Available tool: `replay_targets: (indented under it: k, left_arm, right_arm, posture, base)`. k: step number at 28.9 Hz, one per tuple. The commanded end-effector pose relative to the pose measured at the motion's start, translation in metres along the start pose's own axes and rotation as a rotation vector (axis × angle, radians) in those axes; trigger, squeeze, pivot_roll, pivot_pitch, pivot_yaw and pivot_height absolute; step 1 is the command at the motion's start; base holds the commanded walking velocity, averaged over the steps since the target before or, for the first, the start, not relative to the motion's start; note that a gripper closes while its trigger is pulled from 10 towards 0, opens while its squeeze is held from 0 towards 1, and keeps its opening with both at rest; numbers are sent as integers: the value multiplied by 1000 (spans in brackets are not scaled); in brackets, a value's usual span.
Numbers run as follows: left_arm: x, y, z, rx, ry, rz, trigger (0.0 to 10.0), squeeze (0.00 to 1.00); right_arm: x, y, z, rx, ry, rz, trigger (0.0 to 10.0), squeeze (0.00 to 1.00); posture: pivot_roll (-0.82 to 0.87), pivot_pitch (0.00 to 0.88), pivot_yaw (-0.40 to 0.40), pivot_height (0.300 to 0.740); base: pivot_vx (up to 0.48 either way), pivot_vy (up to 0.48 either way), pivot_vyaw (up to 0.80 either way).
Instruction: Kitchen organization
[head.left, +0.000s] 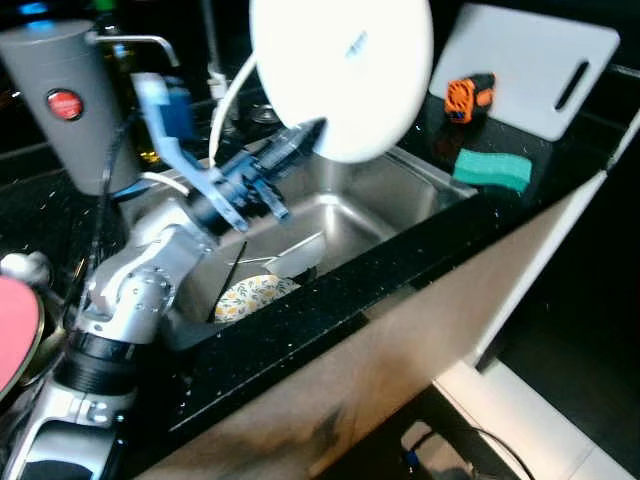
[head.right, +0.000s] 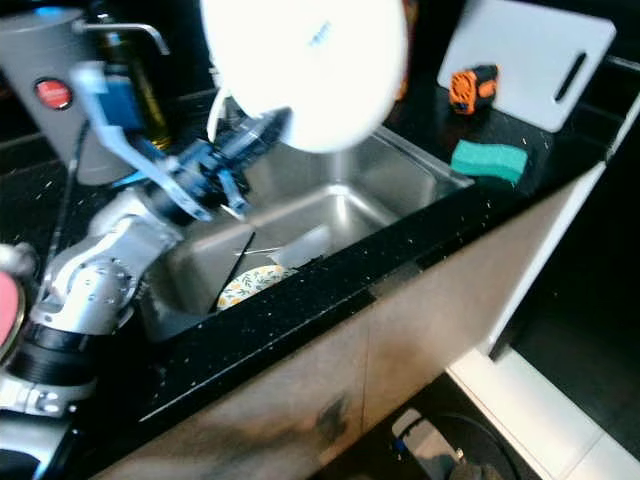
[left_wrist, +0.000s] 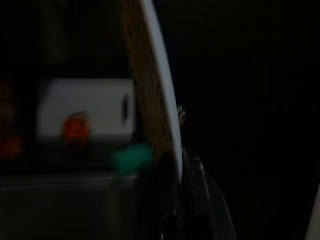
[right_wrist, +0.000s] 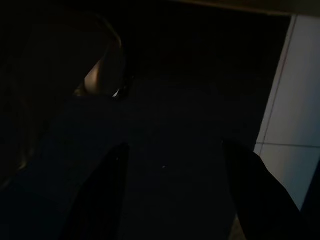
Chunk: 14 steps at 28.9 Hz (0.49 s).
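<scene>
- Left gripper, fingers pinched on the white plate's rim, holds it above the sink.
- Thin edge grip: a slip could smash it onto the patterned plate below.
- Right gripper hangs, fingers spread, empty.

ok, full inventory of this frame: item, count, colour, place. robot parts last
plate: 1, white, held above the sink
sink: 1, steel, set in the black counter
patterned plate: 1, yellow floral, in the sink
cutting board: 1, white, back of the counter
tape measure: 1, orange, by the board
sponge: 1, green, right of the sink
water filter: 1, grey, left
left gripper: shut on the plate's edge
right gripper: open, over a dark surface
</scene>
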<state>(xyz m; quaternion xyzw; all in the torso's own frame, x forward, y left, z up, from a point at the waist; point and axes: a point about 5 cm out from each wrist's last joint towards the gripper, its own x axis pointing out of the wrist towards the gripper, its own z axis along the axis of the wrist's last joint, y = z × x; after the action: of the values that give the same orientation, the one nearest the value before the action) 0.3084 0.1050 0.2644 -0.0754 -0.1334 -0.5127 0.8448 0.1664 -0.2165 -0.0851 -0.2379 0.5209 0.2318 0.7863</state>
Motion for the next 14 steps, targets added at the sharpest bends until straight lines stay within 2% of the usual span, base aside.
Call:
replay_targets:
  k: [1,2,3,5,7,8,10,12,14]
  left_arm:
    - [-9,11,-12,71,128,52,10000,0]
    - [-11,15,-19,132,215,69,10000,0]
    - [-11,15,-19,132,215,69,10000,0]
    - [-14,24,-27,222,337,95,10000,0]
    - [-14,34,-29,358,456,114,10000,0]
    - [-14,34,-29,358,456,114,10000,0]
    - [-13,43,-27,460,542,119,10000,0]
    - [-11,50,-26,525,604,110,10000,0]
    - [-10,52,-26,549,629,101,10000,0]
  right_arm:
    - [2,5,6,4,-20,7,10000,0]
    - [2,4,6,2,-20,6,10000,0]
    - [2,4,6,2,-20,6,10000,0]
    - [2,5,6,0,-18,5,10000,0]
    - [2,5,5,-1,-18,4,10000,0]
    - [2,5,5,-1,-18,4,10000,0]
    - [2,5,5,-1,-17,3,10000,0]
    - [2,5,5,-4,-16,2,10000,0]
    - [2,5,5,-5,-16,2,10000,0]
  posture:
    - [-14,0,46,740]
    - [-14,0,46,740]
    - [-14,0,46,740]
    - [-12,0,53,740]
    - [-13,0,58,740]
    - [-13,0,58,740]
    - [-14,0,61,740]
    - [-11,0,62,740]
    - [-10,0,63,740]
  base:
    - [0,0,0]
    - [0,0,0]
    - [0,0,0]
    - [0,0,0]
    - [0,0,0]
    - [0,0,0]
    - [0,0,0]
    - [0,0,0]
    - [0,0,0]
